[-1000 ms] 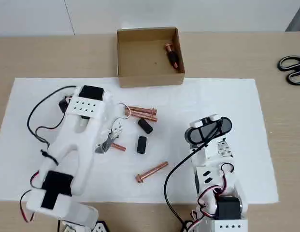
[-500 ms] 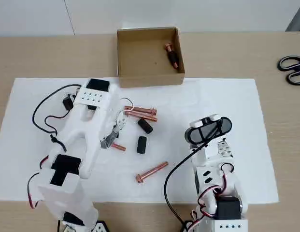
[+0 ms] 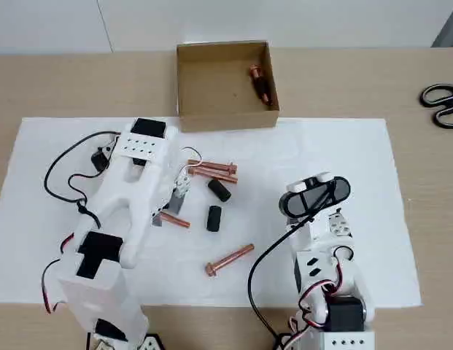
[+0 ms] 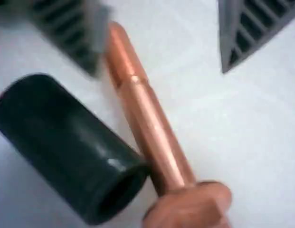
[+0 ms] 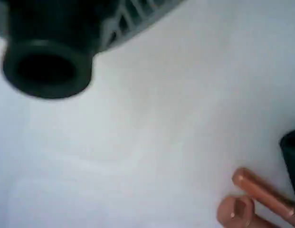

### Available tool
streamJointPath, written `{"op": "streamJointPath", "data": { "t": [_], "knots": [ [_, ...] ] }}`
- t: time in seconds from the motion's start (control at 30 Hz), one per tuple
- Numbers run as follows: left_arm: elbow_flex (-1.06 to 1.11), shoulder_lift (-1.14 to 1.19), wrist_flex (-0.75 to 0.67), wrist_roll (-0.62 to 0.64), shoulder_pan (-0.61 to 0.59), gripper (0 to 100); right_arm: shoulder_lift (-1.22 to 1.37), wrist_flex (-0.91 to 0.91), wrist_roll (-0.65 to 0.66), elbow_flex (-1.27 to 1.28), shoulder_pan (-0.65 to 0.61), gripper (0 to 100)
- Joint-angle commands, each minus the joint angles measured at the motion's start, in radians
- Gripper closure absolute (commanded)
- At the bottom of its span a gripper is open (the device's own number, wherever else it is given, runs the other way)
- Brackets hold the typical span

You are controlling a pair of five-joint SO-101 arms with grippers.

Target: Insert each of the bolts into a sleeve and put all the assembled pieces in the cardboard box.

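Observation:
My left gripper is open and hangs low over a copper bolt on the white sheet. Its grey fingers straddle the tip of that bolt, and a black sleeve lies close beside it. My right gripper stands at the right of the sheet, shut on a black sleeve. Two loose sleeves lie mid-sheet. Two bolts lie side by side above them, and another bolt lies nearer the front. The cardboard box holds one assembled piece.
The white sheet covers most of the wooden table. Scissors lie at the far right edge. The left arm's black cable loops over the sheet's left side. Bolt ends lie beyond the held sleeve.
The left arm shifted its gripper a little and brought it over the short bolt. The right arm has not moved.

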Motion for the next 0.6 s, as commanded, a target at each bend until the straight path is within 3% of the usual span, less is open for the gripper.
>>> {"op": "streamJointPath", "data": {
  "t": [0.0,0.23,0.57],
  "knots": [
    [-0.038,-0.009,0.012,0.005,0.0,73,-0.018,0.001,-0.005,-0.017,-0.004,99.2],
    [-0.038,-0.008,0.008,0.1,-0.003,73,-0.018,0.001,-0.005,-0.017,-0.004,99.3],
    [-0.031,-0.008,0.015,0.109,-0.04,73,-0.018,0.001,-0.005,-0.017,-0.004,99.3]
  ]
}}
